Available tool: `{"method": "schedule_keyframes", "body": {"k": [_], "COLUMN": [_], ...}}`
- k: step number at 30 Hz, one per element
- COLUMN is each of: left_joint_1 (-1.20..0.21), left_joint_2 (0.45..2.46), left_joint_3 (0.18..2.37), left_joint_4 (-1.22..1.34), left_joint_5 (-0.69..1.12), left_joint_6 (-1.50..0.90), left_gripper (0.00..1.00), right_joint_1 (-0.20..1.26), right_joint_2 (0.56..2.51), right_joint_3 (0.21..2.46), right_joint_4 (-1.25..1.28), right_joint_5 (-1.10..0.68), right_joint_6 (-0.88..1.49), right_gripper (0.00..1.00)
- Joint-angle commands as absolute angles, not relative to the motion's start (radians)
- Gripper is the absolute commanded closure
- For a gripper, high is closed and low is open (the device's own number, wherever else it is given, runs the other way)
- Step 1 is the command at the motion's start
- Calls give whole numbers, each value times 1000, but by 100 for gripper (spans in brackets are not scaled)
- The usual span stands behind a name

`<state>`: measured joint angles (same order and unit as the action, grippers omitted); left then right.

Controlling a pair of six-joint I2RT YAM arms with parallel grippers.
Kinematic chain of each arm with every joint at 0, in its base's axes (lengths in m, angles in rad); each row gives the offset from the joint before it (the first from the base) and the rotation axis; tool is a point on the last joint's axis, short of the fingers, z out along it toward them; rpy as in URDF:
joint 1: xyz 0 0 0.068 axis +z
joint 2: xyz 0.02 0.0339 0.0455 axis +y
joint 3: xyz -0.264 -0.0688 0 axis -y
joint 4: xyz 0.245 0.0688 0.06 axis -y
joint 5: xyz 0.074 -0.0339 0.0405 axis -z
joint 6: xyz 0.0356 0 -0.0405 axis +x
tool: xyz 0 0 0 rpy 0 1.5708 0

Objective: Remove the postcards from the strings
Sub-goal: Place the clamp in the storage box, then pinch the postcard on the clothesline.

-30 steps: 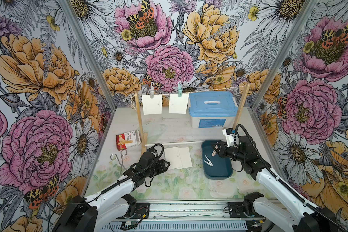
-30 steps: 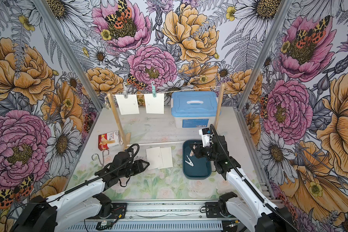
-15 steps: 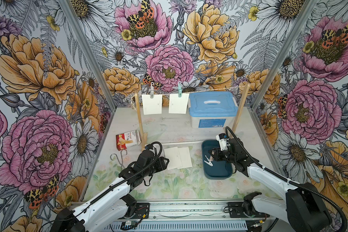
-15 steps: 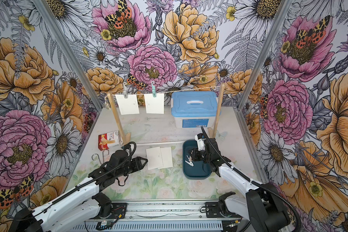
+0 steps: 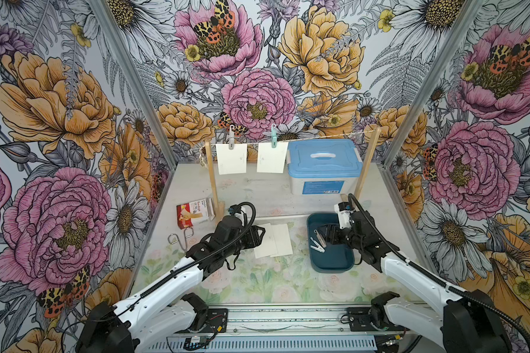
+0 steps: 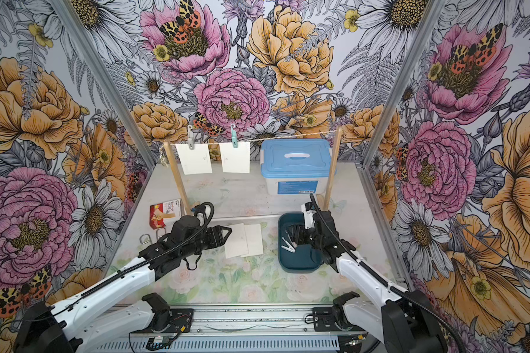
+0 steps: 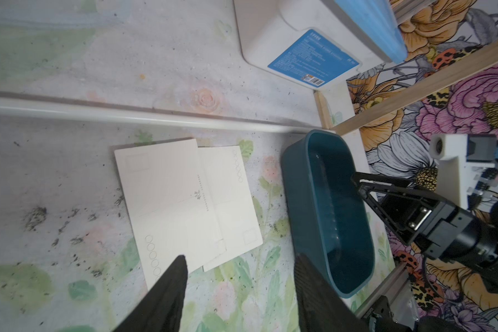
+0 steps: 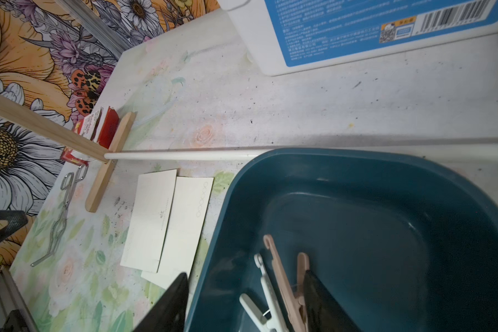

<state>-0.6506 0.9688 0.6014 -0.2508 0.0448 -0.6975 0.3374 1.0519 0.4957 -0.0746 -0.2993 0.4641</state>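
Two white postcards (image 5: 231, 159) (image 5: 272, 157) hang from the string (image 5: 318, 137), one under a grey clothespin (image 5: 232, 138) and one under a teal clothespin (image 5: 274, 136). Two more postcards (image 5: 271, 240) (image 7: 181, 201) lie overlapping on the table. My left gripper (image 5: 262, 236) (image 7: 240, 261) hovers open at their near edge and holds nothing. Over the dark blue tray (image 5: 331, 267), my right gripper (image 5: 321, 235) (image 8: 245, 276) is open. A white clothespin (image 8: 266, 299) and a pinkish clothespin (image 8: 282, 276) lie in the tray between its fingers, the pinkish one against one finger.
Two wooden posts (image 5: 212, 180) (image 5: 368, 162) carry the string. A blue-lidded box (image 5: 322, 162) stands behind the tray. A thin white rod (image 5: 282, 217) runs across the table. A red carton (image 5: 195, 212) and metal tongs (image 5: 181, 240) lie at the left.
My right gripper has gone from shut to open over the tray, and the pinkish clothespin now lies in the tray beside the white one. The left gripper rose.
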Motion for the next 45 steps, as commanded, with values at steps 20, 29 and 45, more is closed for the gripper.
{"method": "schedule_keyframes", "body": {"k": [20,29,45], "left_joint_1": [-582,-519,-451], "left_joint_2": [957,1091,1300], "left_joint_3": [795,923,1012], "left_joint_4": [30,151,279], "left_joint_5": [62,112,175], "left_joint_6": [-555,-462,-432], "left_gripper": [28,18,16], "right_joint_1": [415,470,498], "right_joint_2": [949,976,969], "right_joint_3": [819,874,883], "right_joint_4": [-162,-161,-161], "right_joint_5": [-524,-547,-563], "right_joint_6": [439,401,382], "right_gripper": [25,24,24]}}
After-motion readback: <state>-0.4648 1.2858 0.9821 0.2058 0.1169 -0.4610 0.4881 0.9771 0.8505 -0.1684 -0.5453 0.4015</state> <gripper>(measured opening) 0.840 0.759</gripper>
